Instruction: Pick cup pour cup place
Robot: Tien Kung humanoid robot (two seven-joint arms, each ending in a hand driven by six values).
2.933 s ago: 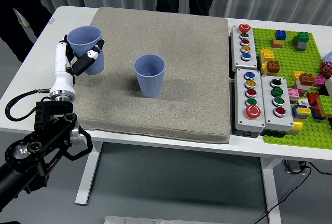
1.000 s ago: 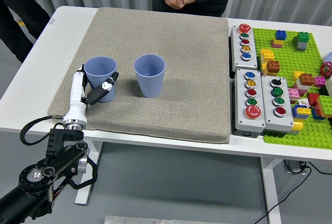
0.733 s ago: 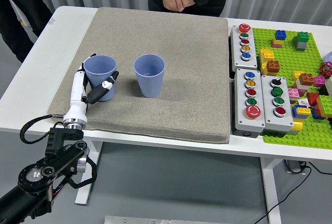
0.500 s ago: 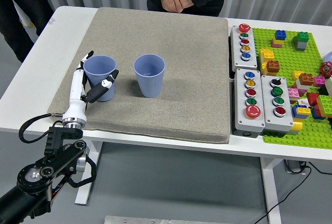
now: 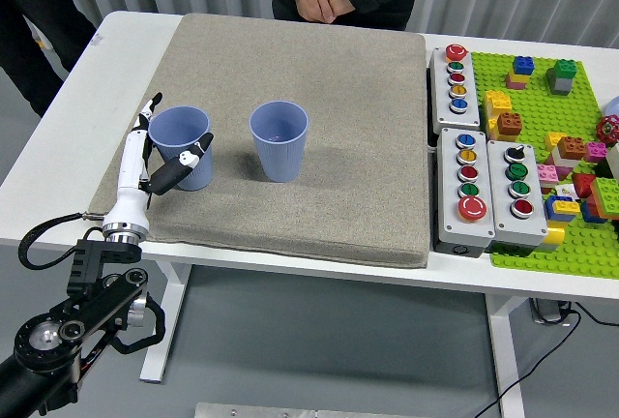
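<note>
Left hand (image 5: pixel 160 152) sits beside the left cup (image 5: pixel 183 146), fingers spread wide around it, thumb at the front wall, no firm grip visible. The cup is upright on the grey mat (image 5: pixel 368 147). Second cup (image 5: pixel 280 139) is upright just to its right, apart. Button boxes (image 5: pixel 484 186) and a brick plate (image 5: pixel 566 147) are at the counter's (image 5: pixel 58 147) right. A person's clasped hands (image 5: pixel 317 0) are at the far edge.

A single head view is given, taken from high on the robot's side and aimed forward and down. The whole bench (image 5: pixel 58 147) is seen at middle distance, its near edge low in the frame, floor visible beneath.
</note>
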